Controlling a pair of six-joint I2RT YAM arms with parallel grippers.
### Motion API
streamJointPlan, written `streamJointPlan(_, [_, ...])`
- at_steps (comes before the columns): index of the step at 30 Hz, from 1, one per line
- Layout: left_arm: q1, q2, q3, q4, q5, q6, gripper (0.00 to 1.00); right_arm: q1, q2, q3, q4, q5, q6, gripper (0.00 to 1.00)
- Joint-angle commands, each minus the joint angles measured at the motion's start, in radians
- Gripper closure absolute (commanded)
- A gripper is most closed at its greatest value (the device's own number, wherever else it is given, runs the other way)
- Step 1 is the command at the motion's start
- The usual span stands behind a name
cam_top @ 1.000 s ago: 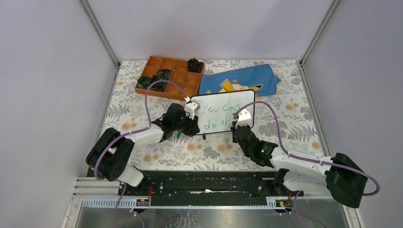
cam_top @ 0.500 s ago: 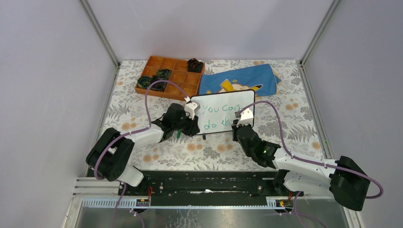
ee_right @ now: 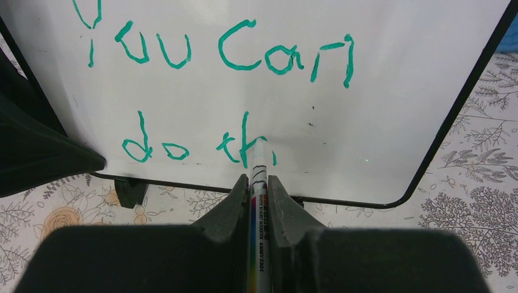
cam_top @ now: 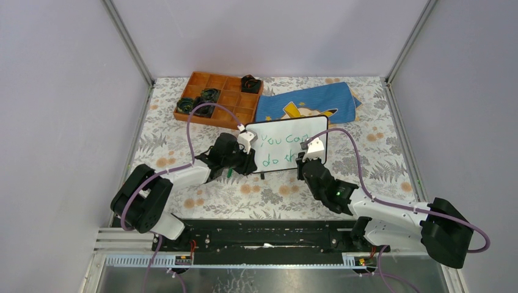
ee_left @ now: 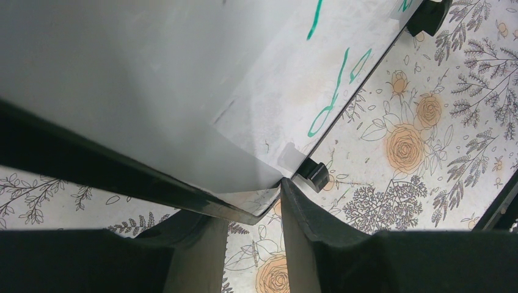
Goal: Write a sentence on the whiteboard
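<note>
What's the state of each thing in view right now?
whiteboard: standing on its feet, lower left corner clamped.
sentence: unfinished, reads "You can do th".
marker: tip at the board just after "th".
left claw: shut on whiteboard.
right claw: shut on marker.
orange tray: dark items in some compartments.
blue cloth: lying spread behind the whiteboard.

On the whiteboard [ee_right: 379, 91] I read a green handwritten sentence [ee_right: 244, 55]. The upper line says "You can". The lower line says "do th", followed by one short stroke that I cannot name as a letter. From the left wrist camera only the "do" is readable, and it appears turned sideways. The marker [ee_right: 257, 207] carries small print along its barrel, too small for me to read.
</note>
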Motion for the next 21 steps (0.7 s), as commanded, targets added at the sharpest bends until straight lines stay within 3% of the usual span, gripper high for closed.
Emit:
streamJointPlan(1, [-0.013, 0.01, 0.016, -0.021, -0.014, 0.029, 0.59, -0.01, 0.005, 0.04, 0.048, 0.041, -0.01, 1.0])
streamJointPlan(21, [-0.014, 0.007, 0.013, -0.019, -0.016, 0.029, 0.59, -0.013, 0.01, 0.012, 0.016, 0.045, 0.016, 1.0])
